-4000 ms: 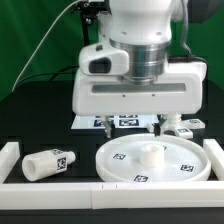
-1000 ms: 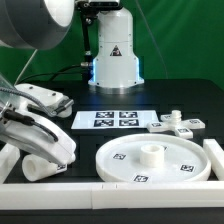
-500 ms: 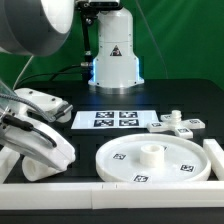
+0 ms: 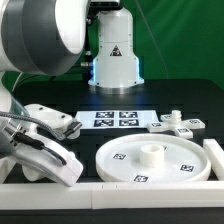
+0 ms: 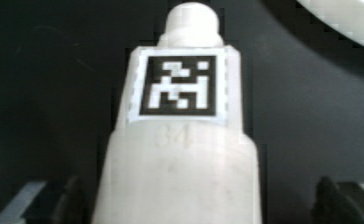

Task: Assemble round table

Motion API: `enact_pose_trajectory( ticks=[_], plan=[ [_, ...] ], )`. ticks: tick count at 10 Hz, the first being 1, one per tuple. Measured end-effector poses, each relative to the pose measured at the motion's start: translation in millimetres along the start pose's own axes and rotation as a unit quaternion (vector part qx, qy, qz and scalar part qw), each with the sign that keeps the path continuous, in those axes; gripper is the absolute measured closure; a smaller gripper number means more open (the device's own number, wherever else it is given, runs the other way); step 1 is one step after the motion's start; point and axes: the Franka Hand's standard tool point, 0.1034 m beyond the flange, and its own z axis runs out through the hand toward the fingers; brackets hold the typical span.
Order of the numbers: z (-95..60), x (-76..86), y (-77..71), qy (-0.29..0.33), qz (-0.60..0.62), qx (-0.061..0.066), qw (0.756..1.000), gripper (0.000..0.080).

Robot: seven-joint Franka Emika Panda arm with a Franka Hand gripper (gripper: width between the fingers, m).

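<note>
The fingers stand spread either side of the white leg, seemingly clear of it; its black-and-white square tag faces the wrist camera.

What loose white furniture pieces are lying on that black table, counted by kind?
Round disc: 1
Cylindrical leg: 1
Small tagged piece: 1
Total: 3

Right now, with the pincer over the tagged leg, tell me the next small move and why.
Probably close the pincer on the leg. In the wrist view the leg lies centred between the open fingers, tag toward the camera, with a dark gap on each side, so nothing grips it yet.
</note>
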Motion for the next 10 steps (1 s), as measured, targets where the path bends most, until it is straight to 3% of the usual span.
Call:
enact_pose_trajectory(
  ticks=[2,7,8,9,10],
  plan=[
    [-0.2,0.1,0.3,0.000,0.000,0.000,1.000,0.0399],
    [-2.8,-0.6,-0.2,0.002,0.000,0.001,1.000,0.0395],
    [-16.8,-8.8,-7.8,0.011,-0.007,0.002,1.000,0.0395],
    [-35.0,-30.2,-17.7,0.027,-0.018,0.009,0.999,0.0395],
    [-39.6,-58.2,-19.9,0.023,-0.019,0.013,0.999,0.0395]
  ],
)
